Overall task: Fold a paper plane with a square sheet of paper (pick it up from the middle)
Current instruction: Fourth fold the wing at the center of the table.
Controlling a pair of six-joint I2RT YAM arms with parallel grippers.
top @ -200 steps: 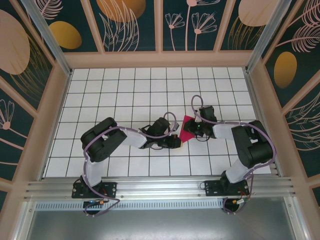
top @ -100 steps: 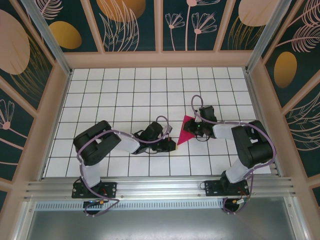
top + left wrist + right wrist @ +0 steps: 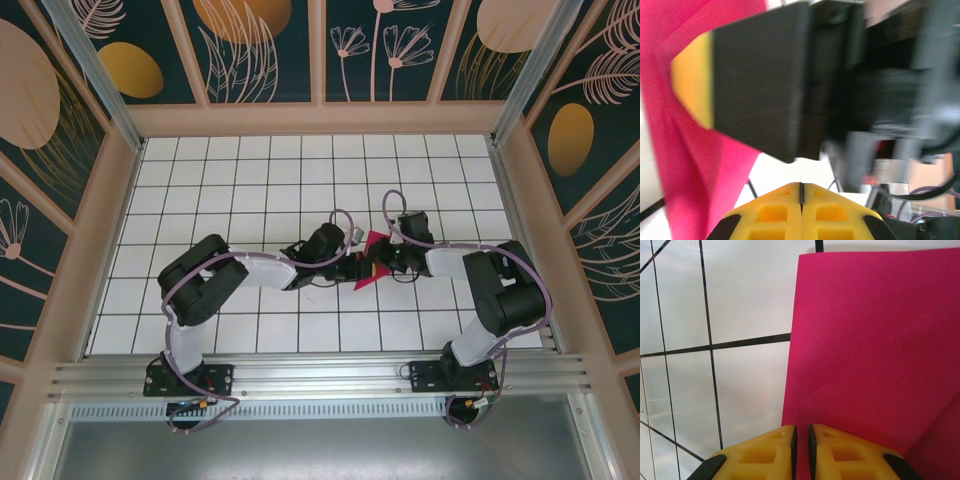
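Top external view: we see folded pink paper (image 3: 375, 243) near the middle of the table (image 3: 240, 190), its tip toward us. Our right claw (image 3: 386, 262) rests at its right edge, partly open; our left claw (image 3: 352, 270), closed and empty, sits just left.

Left arm (image 3: 255, 270): a second ago its tip sat at the near-left edge of the paper (image 3: 376, 241). Half a second ago it had drawn back left, off the sheet, and the pink triangle lay exposed down to its near tip. Since then the left gripper (image 3: 360, 268) went forward and right, over the paper's left part, close to the right gripper (image 3: 386, 260). Less pink showed: a far corner and the near tip.
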